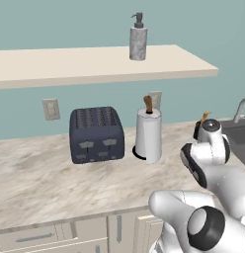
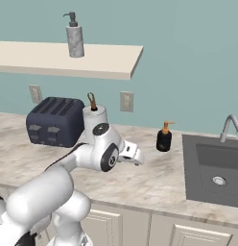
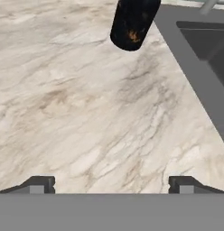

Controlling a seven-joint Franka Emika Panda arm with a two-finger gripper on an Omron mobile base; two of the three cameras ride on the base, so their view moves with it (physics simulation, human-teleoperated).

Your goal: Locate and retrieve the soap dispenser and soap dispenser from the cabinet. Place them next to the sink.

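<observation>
The end effector (image 3: 112, 184) stands wide apart and holds nothing, its two dark tips low in the hand view over bare marbled surface (image 3: 77, 113). The black soap dispenser (image 3: 133, 22) sits at the top of that view, right of centre, well apart from the tips and just beside the dark rim of the sink (image 3: 195, 76), which runs down the right side. In the right base view the end effector (image 2: 135, 158) hangs mid-frame, with the black soap dispenser (image 2: 164, 137) to its upper right and the sink (image 2: 214, 168) at right. The grey speckled soap dispenser (image 2: 74, 37) stands upright on the cabinet (image 2: 101, 62) in the upper left, well in from its right end. Open surface lies between the end effector and the black bottle; a toaster (image 2: 54, 121) and a paper-towel roll (image 1: 148, 133) stand further left.
</observation>
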